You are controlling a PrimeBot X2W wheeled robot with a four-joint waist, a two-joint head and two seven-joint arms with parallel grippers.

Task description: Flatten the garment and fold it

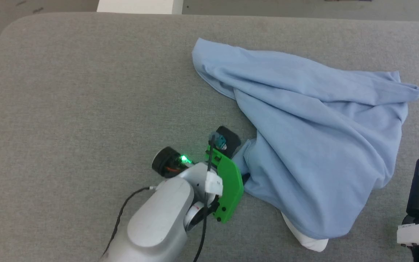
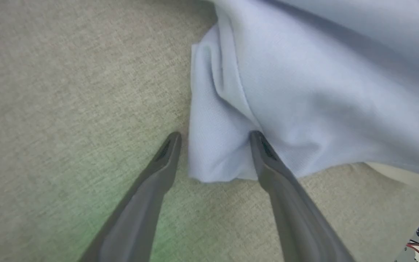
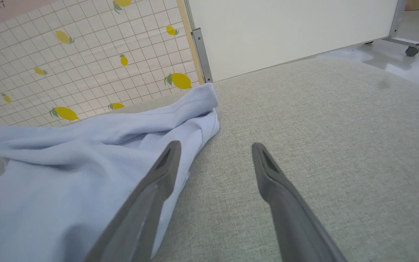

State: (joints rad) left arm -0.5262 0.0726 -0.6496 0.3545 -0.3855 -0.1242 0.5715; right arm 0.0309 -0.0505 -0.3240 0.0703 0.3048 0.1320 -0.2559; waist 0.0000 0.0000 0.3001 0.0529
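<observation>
- Here's the light blue soft cotton shirt [image 1: 322,138], lying rumpled on the right half of the grey woven fabric table [image 1: 86,109]. One corner points toward the far edge and another runs out to the right.
- A bit of the shirt's white inner layer [image 1: 313,243] peeks out from under its near edge.
- Over to the left end effector [image 2: 214,136], and its two long dark fingers are spread wide, right down at the shirt's left edge!
- A small flap of blue fabric lies between those fingers. The right-hand finger [image 2: 264,153] in the left wrist view sits against a fold of the cloth, while the other hangs over bare table. Nothing is clamped.
- From the head view, a bright green plastic bracket [image 1: 227,185] on that wrist sits just beside the shirt, with a small green light [image 1: 184,159] glowing next to it.
- The right end effector [image 3: 215,145] is parted wide too and holds nothing. It is near the shirt's right side, with one finger over blue cloth and one over grey table.
- Beyond the table's far edge stand a lemon-printed grid panel [image 3: 67,54] and a plain white board [image 3: 286,32].
</observation>
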